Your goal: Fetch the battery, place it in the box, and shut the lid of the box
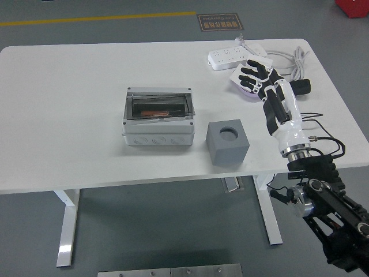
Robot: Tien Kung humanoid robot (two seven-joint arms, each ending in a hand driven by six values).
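Observation:
The grey box stands mid-table; its clear lid lies over the top, and whether it is latched does not show. White battery packs lie in a purple dish at the back right, mostly hidden by my hand. My right hand reaches in from the lower right and hovers over the dish, fingers spread and holding nothing. My left arm is out of view.
A grey cube with a round hole in its top stands right of the box near the front edge. A white power strip, a coiled cable and a black adapter lie at the back right.

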